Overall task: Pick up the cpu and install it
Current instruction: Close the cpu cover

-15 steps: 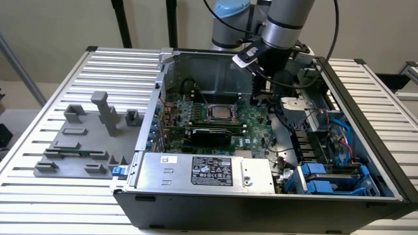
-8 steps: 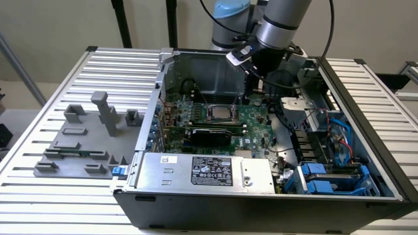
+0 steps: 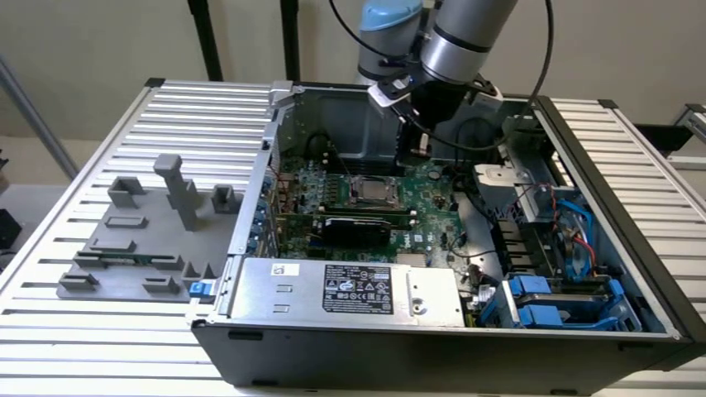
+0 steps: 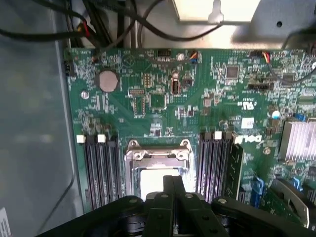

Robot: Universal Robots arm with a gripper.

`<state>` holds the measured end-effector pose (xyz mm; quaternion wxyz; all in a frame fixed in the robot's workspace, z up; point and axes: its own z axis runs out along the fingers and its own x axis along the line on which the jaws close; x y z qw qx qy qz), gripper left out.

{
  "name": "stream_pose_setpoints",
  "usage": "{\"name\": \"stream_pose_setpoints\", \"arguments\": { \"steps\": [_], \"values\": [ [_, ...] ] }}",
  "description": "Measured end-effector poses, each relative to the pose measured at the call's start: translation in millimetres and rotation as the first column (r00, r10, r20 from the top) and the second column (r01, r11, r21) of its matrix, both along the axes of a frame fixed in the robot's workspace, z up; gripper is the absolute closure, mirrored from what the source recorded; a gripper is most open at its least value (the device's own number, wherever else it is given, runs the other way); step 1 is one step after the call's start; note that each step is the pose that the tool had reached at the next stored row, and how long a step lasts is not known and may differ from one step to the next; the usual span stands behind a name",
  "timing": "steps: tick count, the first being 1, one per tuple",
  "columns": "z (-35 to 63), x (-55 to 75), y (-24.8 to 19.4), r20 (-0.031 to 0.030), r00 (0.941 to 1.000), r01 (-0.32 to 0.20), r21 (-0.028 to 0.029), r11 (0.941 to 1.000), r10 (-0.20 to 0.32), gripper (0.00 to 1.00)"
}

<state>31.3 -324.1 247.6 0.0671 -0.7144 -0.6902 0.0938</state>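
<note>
The cpu [image 3: 374, 192] lies flat in the metal-framed socket [image 3: 388, 180] in the middle of the green motherboard [image 3: 425, 236], its silver top showing. In the wrist view the cpu [image 4: 150, 180] is a pale bright square inside the socket frame [image 4: 158, 150], partly hidden by my black fingers [image 4: 168, 190]. My gripper [image 3: 418, 151] hangs over the back of the board, just behind the socket towards the exterior view's right. My gripper [image 4: 173, 183] is shut, fingers pressed together with nothing visible between them.
The open computer case [image 3: 441, 351] has a labelled silver power-supply box [image 3: 353, 289] at the front, blue drive bays [image 3: 557, 302] and cables on the exterior view's right. Memory slots [image 4: 101, 168] flank the socket. A grey fixture [image 3: 144, 240] lies outside the case.
</note>
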Motion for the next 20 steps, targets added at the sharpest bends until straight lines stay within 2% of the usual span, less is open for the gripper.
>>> {"name": "stream_pose_setpoints", "arguments": {
  "steps": [4, 7, 9, 12, 15, 20],
  "values": [
    [-0.8, -9.5, 0.0, -0.0279, 0.9996, 0.0, -0.0001, 1.0, 0.0, 0.89],
    [-1.7, -17.6, 0.0, -0.0446, 0.999, 0.0, 0.0001, 1.0, 0.0, 0.89],
    [-2.7, -23.9, 0.0, -0.0531, 0.9986, -0.001, -0.0001, 1.0, 0.001, 0.89],
    [-6.2, -36.2, 0.0, -0.0572, 0.9984, -0.001, -0.0001, 1.0, 0.001, 0.89],
    [-11.5, -45.3, 0.0, -0.0572, 0.9984, -0.001, 0.0, 1.0, 0.001, 0.89],
    [-20.6, -52.2, 0.0, -0.0544, 0.9985, -0.001, 0.0013, 1.0, 0.001, 0.89]
  ]
}}
